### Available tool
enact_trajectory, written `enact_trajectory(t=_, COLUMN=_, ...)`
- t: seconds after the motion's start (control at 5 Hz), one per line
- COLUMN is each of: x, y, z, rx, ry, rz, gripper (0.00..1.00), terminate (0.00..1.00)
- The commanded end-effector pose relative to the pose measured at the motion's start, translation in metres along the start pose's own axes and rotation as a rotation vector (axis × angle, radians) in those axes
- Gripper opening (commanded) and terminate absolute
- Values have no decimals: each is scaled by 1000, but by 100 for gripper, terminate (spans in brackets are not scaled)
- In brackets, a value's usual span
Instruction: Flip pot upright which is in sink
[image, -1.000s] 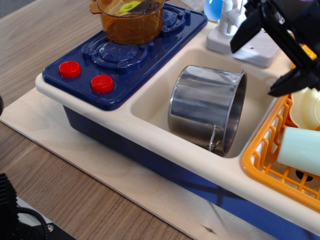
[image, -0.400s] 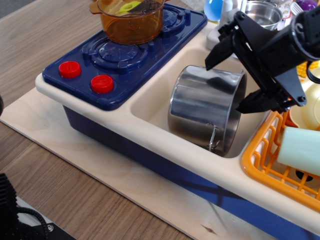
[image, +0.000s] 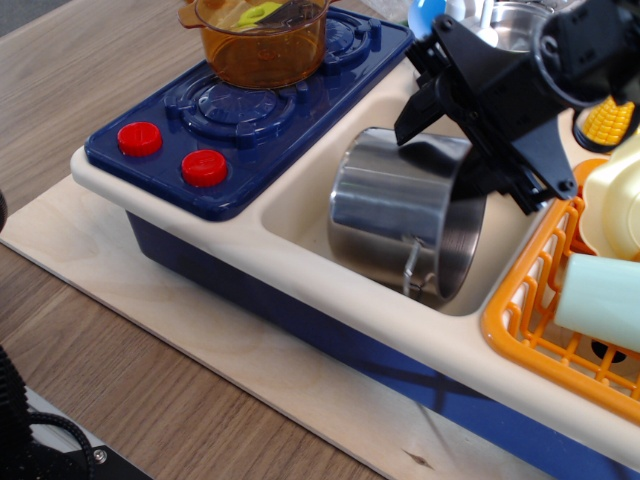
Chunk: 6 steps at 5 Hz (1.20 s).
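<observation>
The shiny steel pot (image: 390, 215) lies on its side in the cream sink (image: 300, 195), its open mouth facing right and its thin wire handle hanging at the front. My black gripper (image: 470, 165) has come down on the pot's upper right rim. Its fingers are spread: one finger (image: 420, 115) is over the pot's top wall and the other (image: 530, 190) is by the mouth near the sink's right edge. The jaws are not closed on the rim.
A translucent orange pot (image: 262, 40) stands on the navy stove (image: 230, 110) to the left. An orange dish rack (image: 520, 320) at the right holds a light blue cup (image: 600, 300) and a cream item. A small steel bowl (image: 510, 20) and toy corn (image: 610, 120) are behind.
My gripper has come down and to the left from above the faucet onto the pot's rim. The pot has shifted slightly left and its handle has swung.
</observation>
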<state>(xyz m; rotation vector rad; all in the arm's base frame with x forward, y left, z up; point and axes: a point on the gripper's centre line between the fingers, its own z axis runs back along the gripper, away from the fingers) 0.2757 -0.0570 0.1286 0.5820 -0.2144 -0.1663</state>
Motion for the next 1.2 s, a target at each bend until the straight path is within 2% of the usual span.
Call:
enact_trajectory(t=0.0, x=6, y=18, z=5, rx=-81, ry=-45, rz=27, gripper=0, terminate=0)
enact_trajectory(t=0.2, x=6, y=21, z=7, rx=-204, ry=-24, rz=82, gripper=0, terminate=0)
enact_trajectory(t=0.4, x=4, y=22, z=2, rx=-343, ry=-45, rz=140, gripper=100, terminate=0)
enact_trajectory(t=0.6, x=1, y=22, z=-9, rx=-530, ry=-124, rz=231, gripper=100, terminate=0)
enact_trajectory(t=0.8, x=1, y=22, z=-9, rx=-530, ry=-124, rz=231, gripper=100, terminate=0)
enact_trajectory(t=1.0, x=1, y=22, z=-9, rx=-530, ry=-124, rz=231, gripper=100, terminate=100)
